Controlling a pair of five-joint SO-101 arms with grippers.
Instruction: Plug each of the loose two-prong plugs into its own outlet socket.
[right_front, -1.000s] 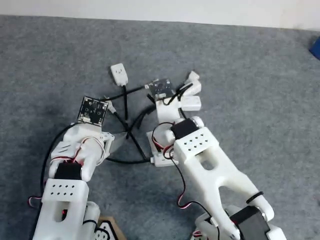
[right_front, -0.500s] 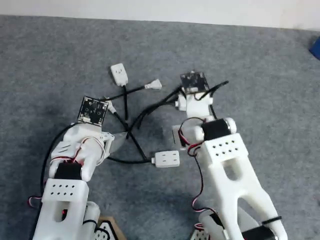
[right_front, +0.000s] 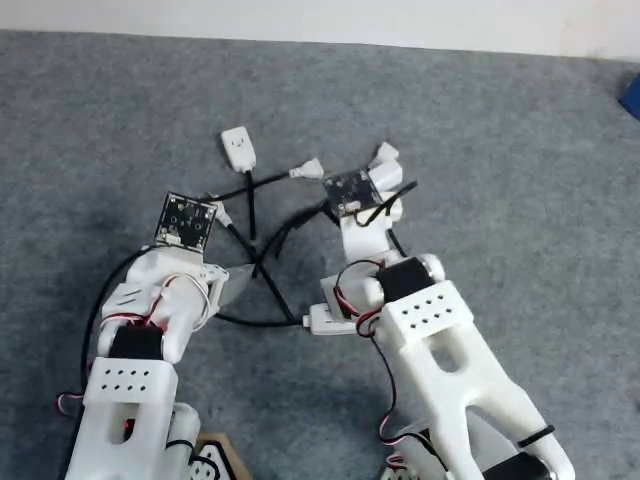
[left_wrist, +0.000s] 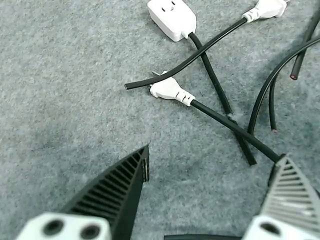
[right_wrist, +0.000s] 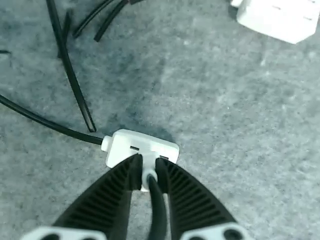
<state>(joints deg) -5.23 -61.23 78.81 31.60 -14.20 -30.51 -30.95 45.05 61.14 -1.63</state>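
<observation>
The right gripper (right_wrist: 148, 162) is closed on a plug (right_wrist: 148, 177), held against the socket (right_wrist: 142, 146) at the table's (right_front: 500, 150) 6 o'clock, evidently for insertion; the left gripper (left_wrist: 215, 155) is held open near a loose plug (left_wrist: 170, 90), apparently in readiness.

Grey carpet (right_front: 520, 150) meets a white wall (right_front: 300, 15).

Fixed high off the arms, looking down over the whole grey worktop (right_front: 500, 150); wrist-mounted, close to the surface, aimed down past the left tool (left_wrist: 216, 152) and right tool (right_wrist: 148, 160); shared between high and left wrist: white socket (left_wrist: 171, 17) and crossed black cords (left_wrist: 210, 75).
</observation>
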